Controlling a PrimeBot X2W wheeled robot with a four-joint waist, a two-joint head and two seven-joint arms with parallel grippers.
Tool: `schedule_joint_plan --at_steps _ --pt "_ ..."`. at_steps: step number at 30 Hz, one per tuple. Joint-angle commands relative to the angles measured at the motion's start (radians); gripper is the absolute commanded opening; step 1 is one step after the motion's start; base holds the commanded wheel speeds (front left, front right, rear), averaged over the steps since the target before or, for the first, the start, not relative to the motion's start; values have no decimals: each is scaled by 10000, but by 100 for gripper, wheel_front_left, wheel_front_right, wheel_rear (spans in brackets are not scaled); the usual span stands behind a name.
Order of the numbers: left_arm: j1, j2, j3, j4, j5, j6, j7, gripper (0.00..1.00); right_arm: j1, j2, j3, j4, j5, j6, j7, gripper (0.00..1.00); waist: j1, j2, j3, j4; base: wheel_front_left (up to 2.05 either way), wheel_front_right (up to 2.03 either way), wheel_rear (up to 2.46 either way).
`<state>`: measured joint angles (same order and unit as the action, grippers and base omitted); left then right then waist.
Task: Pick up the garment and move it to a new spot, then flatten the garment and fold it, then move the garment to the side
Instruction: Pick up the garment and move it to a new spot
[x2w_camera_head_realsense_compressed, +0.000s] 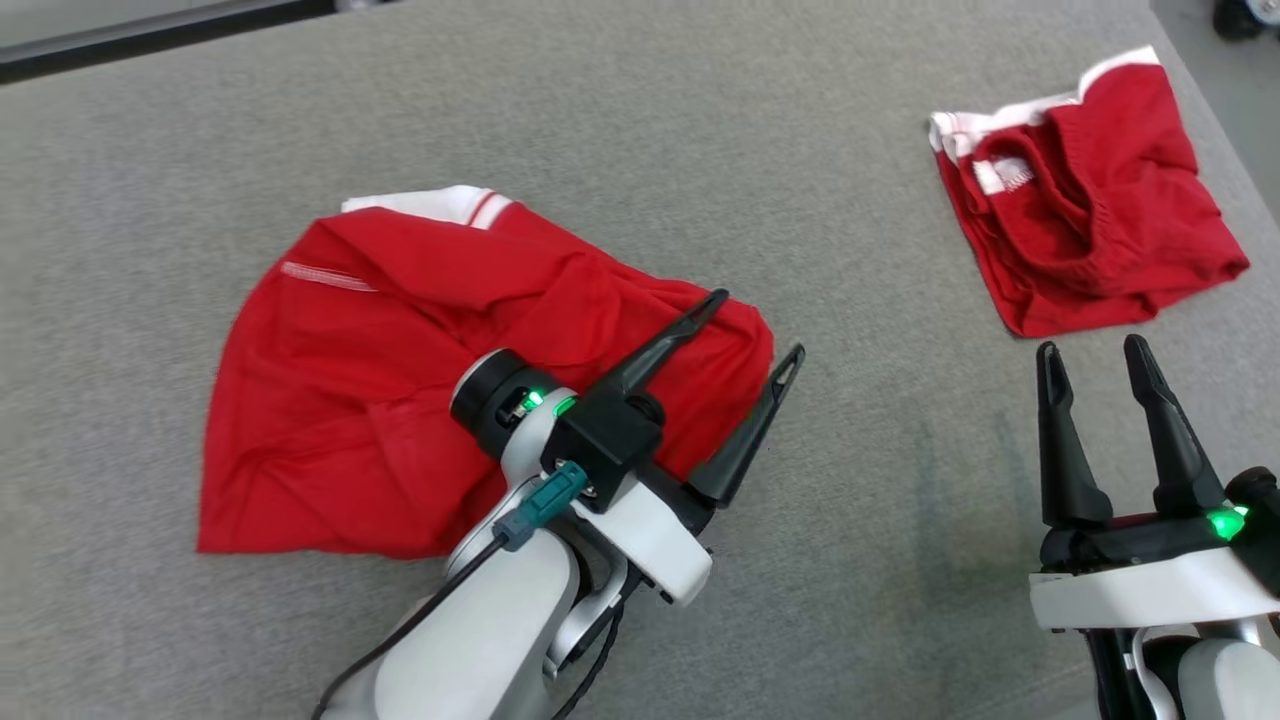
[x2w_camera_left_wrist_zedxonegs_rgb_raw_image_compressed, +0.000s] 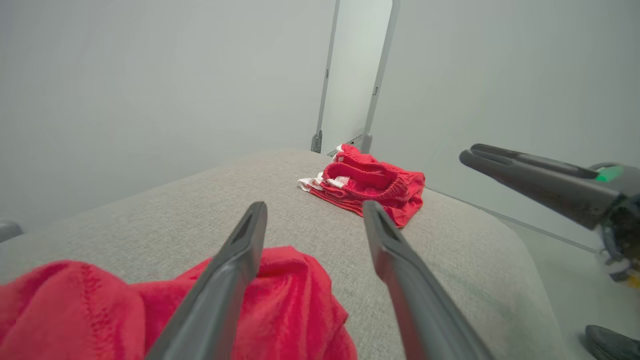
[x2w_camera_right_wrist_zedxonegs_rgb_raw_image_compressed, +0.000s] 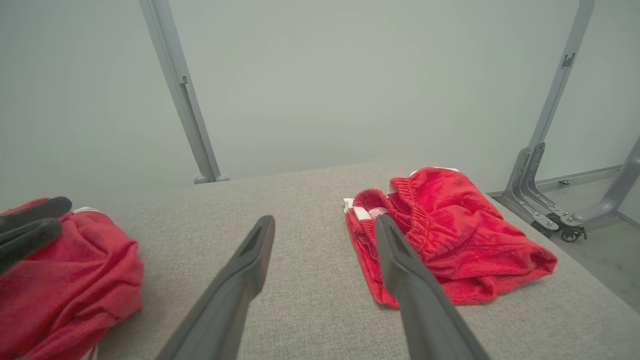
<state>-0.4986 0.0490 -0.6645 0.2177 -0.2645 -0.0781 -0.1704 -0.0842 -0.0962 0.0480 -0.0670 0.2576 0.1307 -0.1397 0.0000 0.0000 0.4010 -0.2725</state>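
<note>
Left tool (x2w_camera_head_realsense_compressed: 757, 324), released, hovers at the right edge of the rumpled red garment (x2w_camera_head_realsense_compressed: 400, 380) on the table (x2w_camera_head_realsense_compressed: 700, 130), apparently clear of cloth; right tool (x2w_camera_head_realsense_compressed: 1092, 346) stands spread, empty. Flattening should start with opposite edges pinched, drawn apart.

Red garment (x2w_camera_head_realsense_compressed: 340, 400) spread rumpled on the grey padded surface (x2w_camera_head_realsense_compressed: 700, 150).
It is laid loosely in creases, and white trim (x2w_camera_head_realsense_compressed: 450, 203) is seen at its far edge.

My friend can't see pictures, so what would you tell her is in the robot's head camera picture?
A crumpled red garment with white trim lies on a grey table, with the robot's left gripper open over its right edge. The right gripper is open at the lower right, and a second red garment lies bunched at the upper right.
</note>
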Motion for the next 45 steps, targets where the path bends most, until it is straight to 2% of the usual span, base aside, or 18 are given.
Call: schedule_joint_plan --at_steps 1,10,16,22,27,34,45 --pt "-37 42 144 -76 -112 171 -112 100 -47 -115 -19 -26 -32 0 60 100 0 0 -502 549 0 0 0" --pt "789 708 1954 -108 -810 1270 -692 100 309 -410 -102 -283 -121 -2 557 100 0 0 -1621 1761 0 0 0" --pt "1517 1303 3118 -64 -1308 1679 -864 100 617 -501 -280 -444 -139 0 851 100 0 0 -2014 2344 0 0 0" --pt "2539 1879 4348 -185 -1746 1775 -943 100 957 -579 -449 -618 -152 0 1142 100 0 0 -2363 2876 0 0 0" --pt "3356 2192 4867 -374 -1895 1583 -949 100 1213 -612 -474 -642 -104 0 1305 100 0 0 -2662 3085 0 0 0" --pt "4243 2207 4890 -588 -1767 1453 -943 100 1691 -660 -480 -578 -16 0 1490 100 0 0 -3291 3134 0 0 0" --pt "5097 2194 4600 -853 -1677 1657 -772 100 2421 -641 -553 -637 16 0 1697 100 0 0 -4058 3158 0 0 0"
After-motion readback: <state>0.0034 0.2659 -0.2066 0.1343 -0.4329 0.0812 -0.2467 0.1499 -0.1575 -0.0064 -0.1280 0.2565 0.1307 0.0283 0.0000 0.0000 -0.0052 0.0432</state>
